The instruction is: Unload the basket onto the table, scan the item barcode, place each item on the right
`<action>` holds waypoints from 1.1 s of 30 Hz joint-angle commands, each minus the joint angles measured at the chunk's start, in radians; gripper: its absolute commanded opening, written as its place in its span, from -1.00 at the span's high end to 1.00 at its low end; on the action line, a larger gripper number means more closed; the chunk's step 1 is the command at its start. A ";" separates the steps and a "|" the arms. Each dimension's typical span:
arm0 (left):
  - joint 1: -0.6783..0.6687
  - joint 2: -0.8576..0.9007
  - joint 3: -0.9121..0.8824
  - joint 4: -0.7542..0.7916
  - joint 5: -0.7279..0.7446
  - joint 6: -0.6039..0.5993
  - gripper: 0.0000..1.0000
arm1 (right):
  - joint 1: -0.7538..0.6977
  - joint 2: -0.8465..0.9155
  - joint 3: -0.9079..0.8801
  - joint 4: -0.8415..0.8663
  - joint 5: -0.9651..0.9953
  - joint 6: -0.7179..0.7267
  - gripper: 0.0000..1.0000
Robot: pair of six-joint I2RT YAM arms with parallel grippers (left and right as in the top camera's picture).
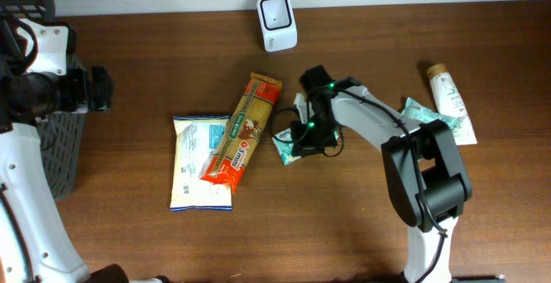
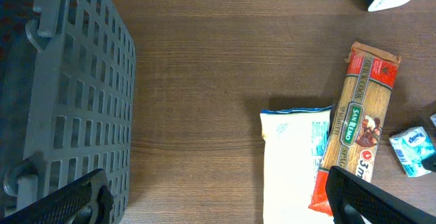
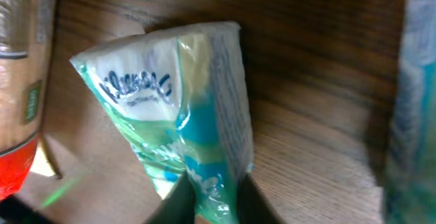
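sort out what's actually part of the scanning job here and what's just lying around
In the job:
- tissue pack, pinched in the right gripper
- white scanner

Lying about for now:
- spaghetti pack, partly over a white pouch
- second green pack
- tube
- grey basket

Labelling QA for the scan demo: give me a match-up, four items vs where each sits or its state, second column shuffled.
Items:
1 scanner
2 spaghetti pack
3 tissue pack
4 basket

Places or states:
a pinched in the right gripper
b top centre of the overhead view
c far left of the overhead view
d lying partly across the white pouch

Pairs: 1-b; 2-d; 3-a; 4-c
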 commanded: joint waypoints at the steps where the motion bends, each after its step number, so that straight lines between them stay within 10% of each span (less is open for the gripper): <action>1: 0.003 0.004 0.003 -0.002 0.010 0.012 -0.98 | -0.032 0.046 -0.025 -0.001 -0.029 -0.011 0.92; 7: 0.003 0.004 0.004 -0.002 0.010 0.012 -0.99 | -0.051 -0.112 -0.016 -0.057 -0.463 -0.202 0.92; 18: 0.003 0.004 0.003 -0.002 0.010 0.012 -0.98 | -0.272 -0.483 -0.016 -0.003 -1.016 -0.119 0.92; 33: 0.003 0.004 0.003 -0.002 0.010 0.012 -0.98 | -0.296 -0.483 -0.016 0.005 -1.073 -0.127 0.92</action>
